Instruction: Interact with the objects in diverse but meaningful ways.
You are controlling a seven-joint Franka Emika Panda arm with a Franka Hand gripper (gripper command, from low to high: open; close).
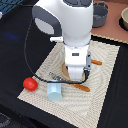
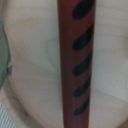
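I am low over the striped mat [image 1: 105, 62]. Right under my camera lies the brown sausage stick [image 2: 75, 65] with dark stripes, on a round wooden board [image 2: 35, 60]. I cannot tell if my jaws are open or closed. The small red tomato [image 1: 30, 83] and the pale blue cup [image 1: 54, 91] sit close together near the mat's edge.
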